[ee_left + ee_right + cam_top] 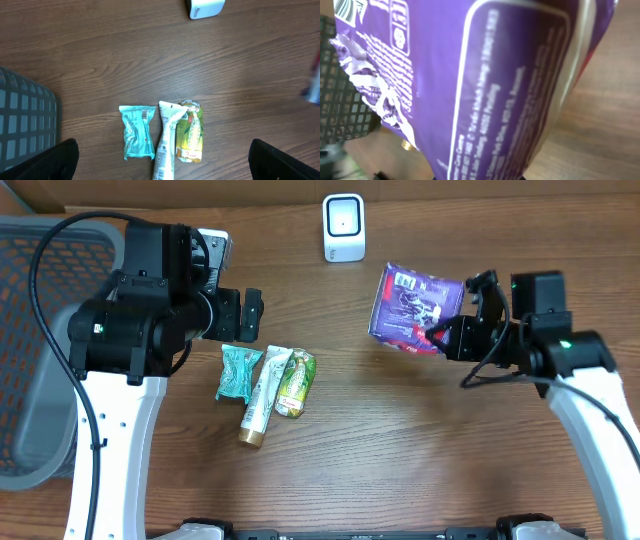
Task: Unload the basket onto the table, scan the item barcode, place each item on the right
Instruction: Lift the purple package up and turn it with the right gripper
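Note:
A purple snack bag point(412, 305) hangs tilted above the table, right of and below the white barcode scanner point(343, 227). My right gripper point(440, 338) is shut on the bag's lower right edge. In the right wrist view the purple bag point(495, 85) fills the frame with white print, and the fingers are almost hidden beneath it. My left gripper point(250, 315) stands open above the table with nothing between its fingers point(50, 162). The scanner point(205, 7) shows at the top of the left wrist view.
A teal packet point(238, 372), a white tube point(258, 398) and a yellow-green pouch point(295, 382) lie side by side below my left gripper. A grey mesh basket point(40, 430) stands at the left table edge.

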Controlling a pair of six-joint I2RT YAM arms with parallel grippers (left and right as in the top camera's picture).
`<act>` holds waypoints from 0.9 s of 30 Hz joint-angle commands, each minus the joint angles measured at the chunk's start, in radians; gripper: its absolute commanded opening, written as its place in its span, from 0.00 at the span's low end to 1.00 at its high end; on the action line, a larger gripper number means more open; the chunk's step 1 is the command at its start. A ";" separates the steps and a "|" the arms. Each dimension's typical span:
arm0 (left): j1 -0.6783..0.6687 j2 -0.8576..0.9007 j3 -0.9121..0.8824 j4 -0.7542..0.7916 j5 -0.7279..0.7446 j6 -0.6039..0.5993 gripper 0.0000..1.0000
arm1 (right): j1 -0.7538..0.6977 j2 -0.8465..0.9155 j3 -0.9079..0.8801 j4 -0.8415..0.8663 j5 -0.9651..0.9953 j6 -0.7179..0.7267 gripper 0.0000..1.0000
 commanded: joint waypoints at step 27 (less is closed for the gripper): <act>0.005 0.005 0.018 0.000 -0.007 -0.013 1.00 | 0.019 -0.034 0.038 -0.047 0.323 0.155 0.04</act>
